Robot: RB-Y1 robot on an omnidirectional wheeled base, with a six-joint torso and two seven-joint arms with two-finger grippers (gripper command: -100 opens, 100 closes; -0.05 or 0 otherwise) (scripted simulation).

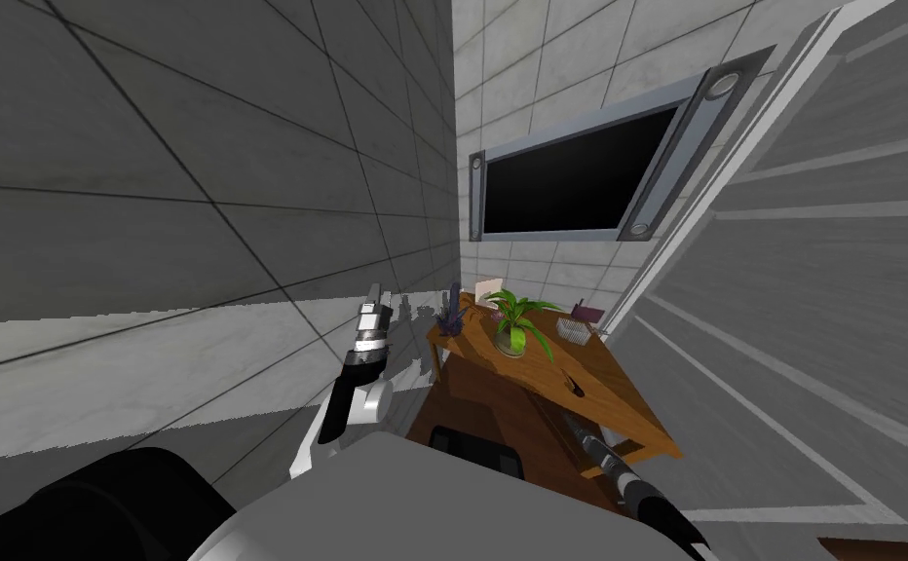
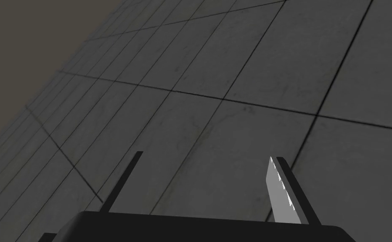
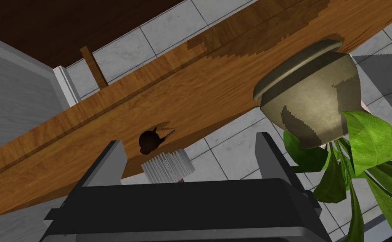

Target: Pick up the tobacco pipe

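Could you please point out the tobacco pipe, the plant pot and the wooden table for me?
tobacco pipe [image 3: 148,141], right wrist view, on its dark bowl.
plant pot [image 3: 317,92], right wrist view, on its side wall.
wooden table [image 1: 618,399], head view, on bare tabletop.

Tabletop [image 3: 216,96]: orange-brown, streaked wood grain. Tobacco pipe [image 3: 149,140] on tabletop: dark brown, near black. Pot [image 3: 313,96] on tabletop: dull tan, darker patches. Its leaves [image 3: 372,138]: bright green. Wall [image 1: 150,195]: grey tiles, dark grid lines.
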